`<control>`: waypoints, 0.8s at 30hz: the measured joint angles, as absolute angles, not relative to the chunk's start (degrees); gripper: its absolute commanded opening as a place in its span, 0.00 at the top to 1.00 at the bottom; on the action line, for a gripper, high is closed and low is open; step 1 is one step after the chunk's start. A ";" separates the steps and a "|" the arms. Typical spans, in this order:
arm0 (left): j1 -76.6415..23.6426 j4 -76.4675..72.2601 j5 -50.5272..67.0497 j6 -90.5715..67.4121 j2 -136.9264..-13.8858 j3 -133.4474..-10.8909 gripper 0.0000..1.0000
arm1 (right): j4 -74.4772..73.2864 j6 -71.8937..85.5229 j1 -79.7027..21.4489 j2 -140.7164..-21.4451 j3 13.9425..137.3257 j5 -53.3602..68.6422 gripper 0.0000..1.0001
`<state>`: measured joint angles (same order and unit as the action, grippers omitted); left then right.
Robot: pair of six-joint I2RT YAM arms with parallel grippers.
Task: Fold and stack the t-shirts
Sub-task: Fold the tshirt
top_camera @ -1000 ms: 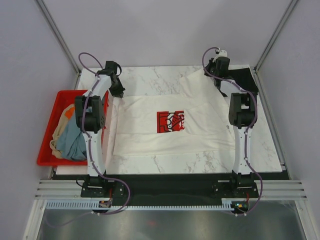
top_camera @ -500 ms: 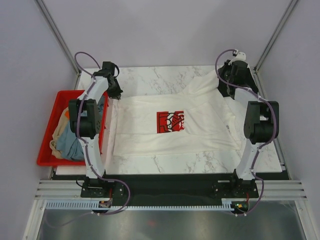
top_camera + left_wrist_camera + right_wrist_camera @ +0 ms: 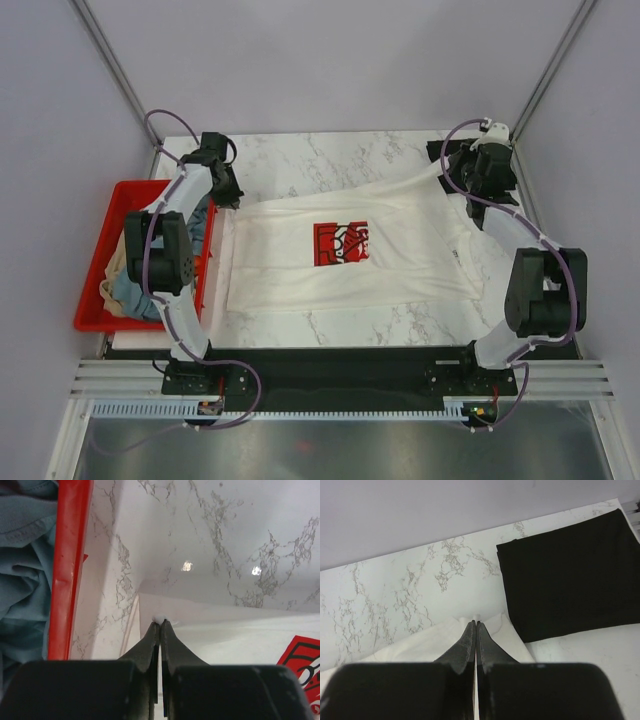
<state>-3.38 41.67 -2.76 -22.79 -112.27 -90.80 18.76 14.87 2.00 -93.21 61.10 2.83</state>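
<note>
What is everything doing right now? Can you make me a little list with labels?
Surface: marble table
Spread out: white t-shirt with a red print
Left end effector: shut on the white t-shirt's edge
Right end effector: shut on the white t-shirt's edge
Folded: black t-shirt, far right corner
Waiting: grey-blue shirt in the red crate

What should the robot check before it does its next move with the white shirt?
1. Left end effector shut on the white t-shirt edge: ok.
2. Right end effector shut on the same shirt's edge: ok.
3. Red print facing up, cloth around it flat: ok.
4. Folded black t-shirt not touching the white cloth: cannot tell.
5. Red crate apart from the white shirt: ok.
</note>
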 measured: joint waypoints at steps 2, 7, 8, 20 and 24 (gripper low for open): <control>-3.53 41.34 -2.83 -22.50 -110.56 -89.47 0.98 | 17.50 14.44 2.00 -90.45 59.77 2.13 1.00; -3.68 40.77 -2.87 -22.13 -107.00 -86.39 0.98 | 13.96 13.41 2.02 -82.19 56.21 -0.14 1.00; -3.68 40.51 -2.90 -21.98 -106.45 -85.67 0.98 | 13.45 13.30 2.02 -80.58 55.29 -0.51 1.00; -4.75 40.23 -4.62 -20.05 -103.44 -77.65 0.98 | 5.10 15.22 2.02 -66.06 43.79 -2.02 1.00; -4.75 39.92 -5.37 -19.62 -103.37 -77.38 0.98 | 2.96 15.75 2.00 -62.85 41.45 -2.61 1.00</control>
